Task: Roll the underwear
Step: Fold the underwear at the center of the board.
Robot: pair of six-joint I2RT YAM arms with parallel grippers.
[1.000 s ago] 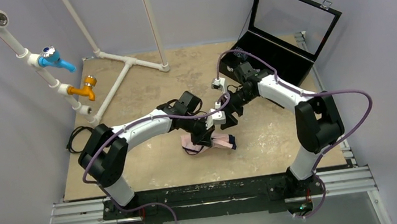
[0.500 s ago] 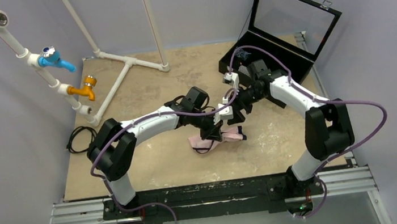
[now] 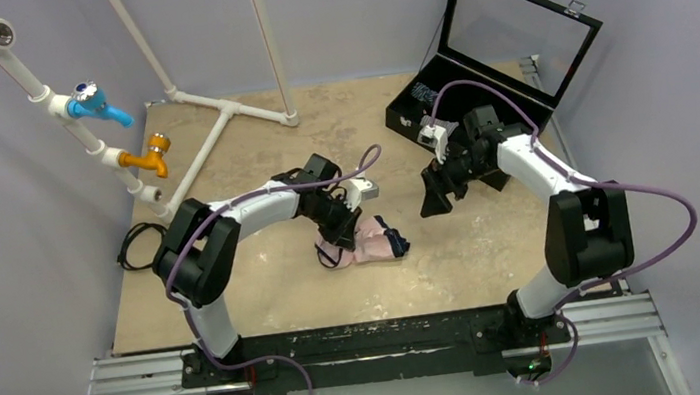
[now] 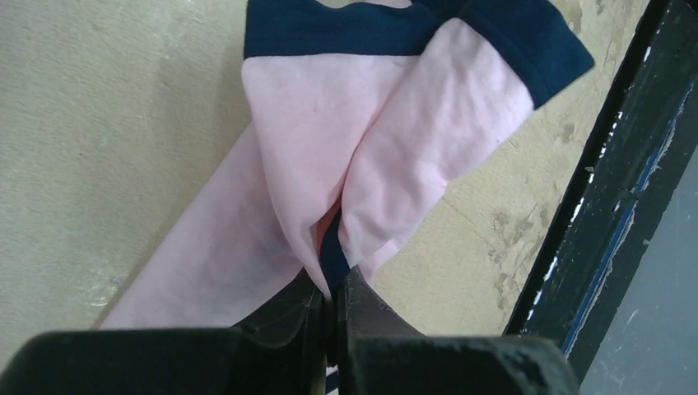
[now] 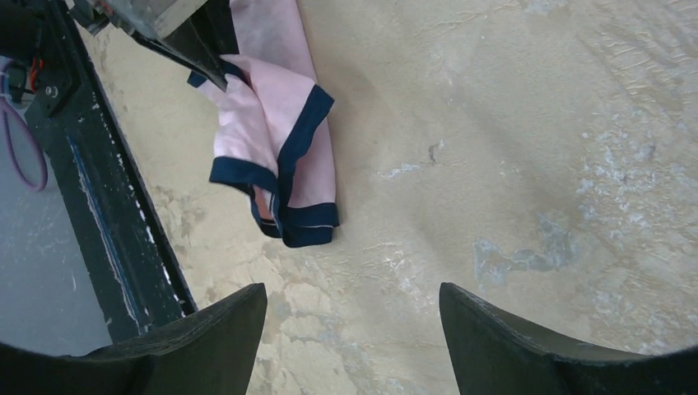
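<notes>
The left arm stretches low to the middle of the beige worktop (image 3: 265,278), its left pincer (image 4: 333,306) clamped on a fold of the bunched pale pink fabric underwear with navy trim (image 3: 374,245) lying there. The right arm bends inward, and its right pincer (image 3: 430,203) hangs with fingers apart, near the garment's right side without touching it.

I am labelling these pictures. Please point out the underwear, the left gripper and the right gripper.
underwear (image 5: 259,111): right wrist view, pink fold.
left gripper (image 4: 333,285): left wrist view, between fingertips.
right gripper (image 5: 352,292): right wrist view, between fingertips.

The underwear (image 3: 374,245) lies mid-table (image 3: 258,304), with the left gripper (image 3: 341,231) on its 10 o'clock end. The right gripper (image 3: 431,202) hangs apart at 2 o'clock, seemingly off the surface. The case (image 3: 506,90) lies beyond it.
</notes>
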